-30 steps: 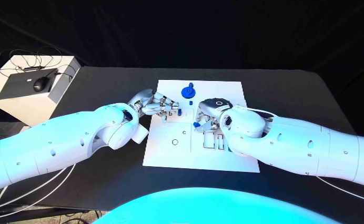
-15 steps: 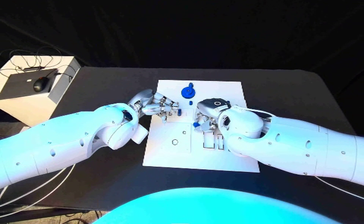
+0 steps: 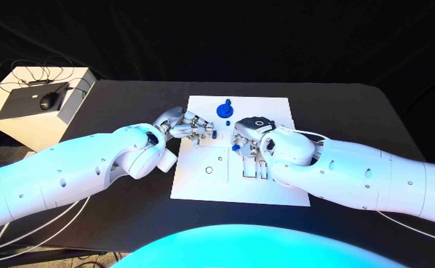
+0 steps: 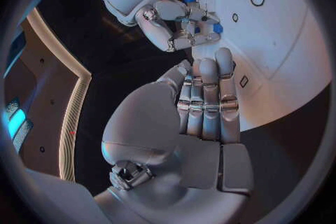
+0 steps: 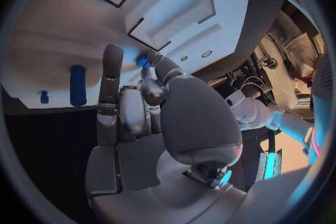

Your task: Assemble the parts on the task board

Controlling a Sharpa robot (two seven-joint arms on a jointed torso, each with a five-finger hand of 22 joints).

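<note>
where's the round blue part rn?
Head view: the round blue part lies at the far end of the task board, near its middle, beyond both hands and clear of the left hand and right hand.

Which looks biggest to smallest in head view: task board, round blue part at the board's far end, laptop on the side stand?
1. task board
2. laptop
3. round blue part

As pictured only; the laptop sits at a different distance, so true sizes may differ.

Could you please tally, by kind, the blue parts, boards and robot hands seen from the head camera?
Blue parts: 4
Task board: 1
Robot hands, left robot hand and right robot hand: 2
Total: 7
</note>
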